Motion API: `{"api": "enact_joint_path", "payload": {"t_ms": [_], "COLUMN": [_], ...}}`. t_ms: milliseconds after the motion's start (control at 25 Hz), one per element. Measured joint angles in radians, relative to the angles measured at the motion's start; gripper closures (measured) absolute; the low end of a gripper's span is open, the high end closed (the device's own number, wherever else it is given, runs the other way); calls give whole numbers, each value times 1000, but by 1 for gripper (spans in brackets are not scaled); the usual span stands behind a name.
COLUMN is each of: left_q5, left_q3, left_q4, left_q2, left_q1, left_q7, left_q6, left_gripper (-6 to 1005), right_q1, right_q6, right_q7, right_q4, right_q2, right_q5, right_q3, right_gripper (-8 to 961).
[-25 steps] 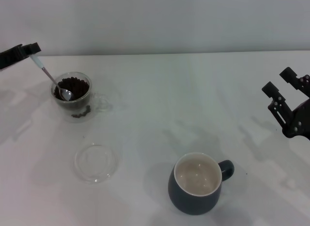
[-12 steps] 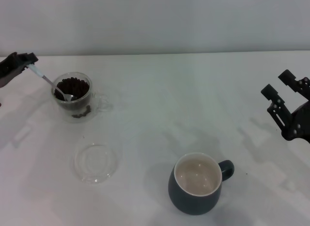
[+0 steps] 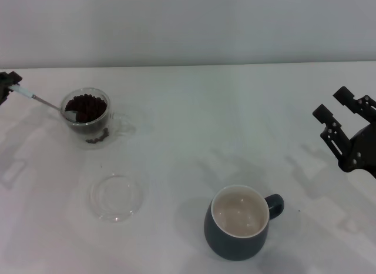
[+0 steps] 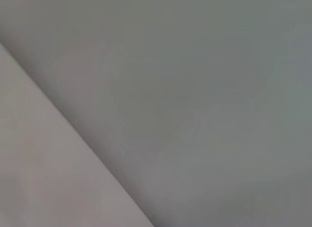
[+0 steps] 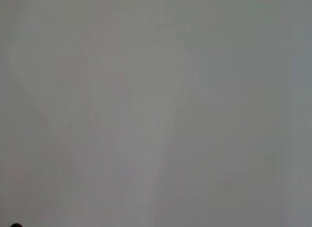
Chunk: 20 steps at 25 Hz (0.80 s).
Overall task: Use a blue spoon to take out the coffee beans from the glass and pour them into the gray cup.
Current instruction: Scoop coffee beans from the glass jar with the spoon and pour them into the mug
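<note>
Left gripper (image 3: 7,86) at the far left edge of the head view, only partly in frame — jaws clamped on the pale handle end of the blue spoon (image 3: 41,101). From the jaws the spoon slants down and toward the robot's right; its metal bowl sits over the near-left rim of the glass (image 3: 87,115), right at the coffee beans (image 3: 87,106). Whether the bowl carries any beans cannot be told.

Glass stands upright on the white table (image 3: 194,115), just to the right of the left jaws, clear side handle pointing away from them. Beans heaped inside near the rim; a small dark cluster also shows low in the glass wall.

Clear saucer (image 3: 116,196) lies flat on the table, nearer the robot than the glass and apart from it.

Gray cup (image 3: 238,227) upright, cream inside showing with no beans visible in it, loop handle on the robot's right side. It sits well apart from the left jaws, and nearer to the right ones.

Right gripper (image 3: 342,106) at the right edge, above the table, jaws apart and holding nothing — cup lies to the left of it and closer to the robot.

Both wrist views show only blank pale surface.
</note>
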State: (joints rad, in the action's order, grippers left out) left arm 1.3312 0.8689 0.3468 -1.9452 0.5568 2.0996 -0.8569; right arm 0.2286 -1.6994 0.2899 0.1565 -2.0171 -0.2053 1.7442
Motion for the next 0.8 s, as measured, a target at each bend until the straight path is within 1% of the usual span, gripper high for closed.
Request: {"api": "enact_joint_path", "payload": {"t_ms": [200,280,400,800], "left_q5": [-57,-57,-104,-185], "left_q3": [-2,-2,-2,-2], "left_q4": [-9,-9,-18,-36], "left_q2": [-1,-1,-1,0], "left_q1": [-26,-26,-49,-73], "left_q7": [18,18,31,21], "left_q6": [-32,-32,-74,-156], "left_gripper": [873,873,873,873], "right_q1": [1,2,2,0], "right_q6": [0,0,0,3], "right_q7": [0,0,0,0], "right_q4": [0,0,0,0], "right_q2": [0,0,0,2], "right_q5": [-1,-2,-3,-3], "right_q3": [0,0,0,0], "right_gripper": [510,510,510,509]}}
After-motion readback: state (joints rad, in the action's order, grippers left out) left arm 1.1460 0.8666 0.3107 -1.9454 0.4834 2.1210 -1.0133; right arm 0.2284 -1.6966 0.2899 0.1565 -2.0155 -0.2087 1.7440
